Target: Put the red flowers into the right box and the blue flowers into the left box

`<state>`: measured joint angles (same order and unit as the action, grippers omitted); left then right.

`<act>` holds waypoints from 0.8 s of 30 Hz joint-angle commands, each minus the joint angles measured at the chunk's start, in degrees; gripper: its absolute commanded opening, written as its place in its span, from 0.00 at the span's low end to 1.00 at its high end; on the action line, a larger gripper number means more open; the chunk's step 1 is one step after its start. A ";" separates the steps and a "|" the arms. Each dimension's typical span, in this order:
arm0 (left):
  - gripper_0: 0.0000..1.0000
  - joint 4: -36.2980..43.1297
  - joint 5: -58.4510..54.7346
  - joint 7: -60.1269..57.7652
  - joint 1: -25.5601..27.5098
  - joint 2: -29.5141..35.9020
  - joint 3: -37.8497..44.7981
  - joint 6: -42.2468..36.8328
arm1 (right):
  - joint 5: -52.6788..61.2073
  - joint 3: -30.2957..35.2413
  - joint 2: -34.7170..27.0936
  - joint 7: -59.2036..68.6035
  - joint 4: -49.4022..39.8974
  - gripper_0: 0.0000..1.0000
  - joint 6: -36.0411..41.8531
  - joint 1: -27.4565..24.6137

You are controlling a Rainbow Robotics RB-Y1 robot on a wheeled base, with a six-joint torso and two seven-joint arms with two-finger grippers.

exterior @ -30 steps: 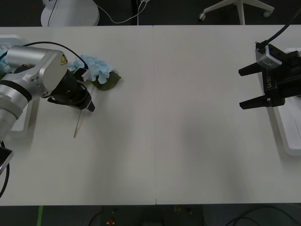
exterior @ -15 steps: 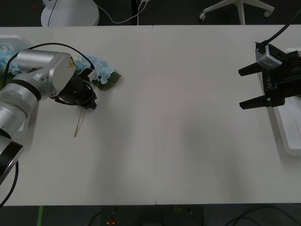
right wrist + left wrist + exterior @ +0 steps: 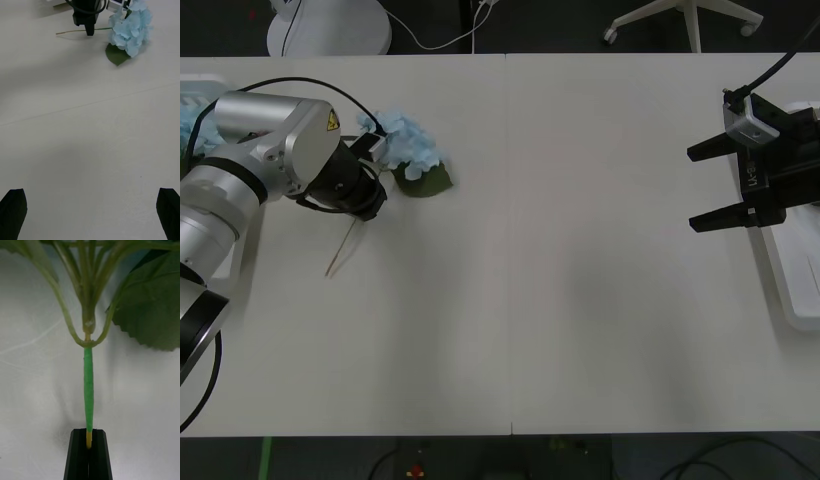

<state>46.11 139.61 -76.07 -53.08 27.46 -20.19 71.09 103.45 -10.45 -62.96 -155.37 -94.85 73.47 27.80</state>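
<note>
1. Front view: the left arm, a silver and black jointed limb, reached in from the table's left edge with its wrist bent toward the middle. The left gripper [image 3: 370,200] sat low over the white table [image 3: 580,300], its black fingers pressed together on the stem of one pale sky-blue artificial hydrangea head [image 3: 408,148]. That blue flower lay on the table at the far left, a broad dark green leaf [image 3: 426,181] beside it and its thin tan stem [image 3: 340,253] trailing toward the near edge. More pale blue petals showed behind the arm in the left box [image 3: 210,80], a white tray. The right gripper [image 3: 711,186] hung at the table's right side, its two black fingers spread wide, just beside the shallow white plastic right box [image 3: 790,290].

2. Right wrist view: two black fingertips [image 3: 13,213] stood far apart over bare table. Well away lay the one blue flower [image 3: 131,30], with the left gripper [image 3: 89,29] on its stem.

3. Left wrist view: the two black fingers [image 3: 78,455] were clamped flush on the stem [image 3: 88,390], smooth green plastic above a tan end. The stem forked into several thin branches, beside one serrated leaf [image 3: 150,303].
</note>
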 commanded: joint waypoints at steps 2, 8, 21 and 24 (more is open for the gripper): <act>0.00 1.97 -0.84 9.01 -4.14 2.86 6.83 4.14 | -0.09 1.04 -1.73 0.37 -0.51 1.00 -0.34 1.55; 0.00 7.42 -2.59 11.30 -4.14 8.31 13.51 11.09 | -0.09 1.04 -1.73 0.37 -0.51 1.00 -0.34 1.55; 0.00 14.71 -3.03 12.97 -0.10 23.34 29.24 18.47 | -0.09 1.04 -1.73 0.37 -0.51 1.00 -0.34 1.55; 0.00 14.71 0.22 13.58 0.17 26.77 29.33 16.89 | -0.09 1.04 -1.73 0.37 -0.51 1.00 -0.34 1.55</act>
<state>58.67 137.47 -65.12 -53.28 48.43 8.89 89.21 103.43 -10.45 -62.96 -155.37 -94.82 73.47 27.82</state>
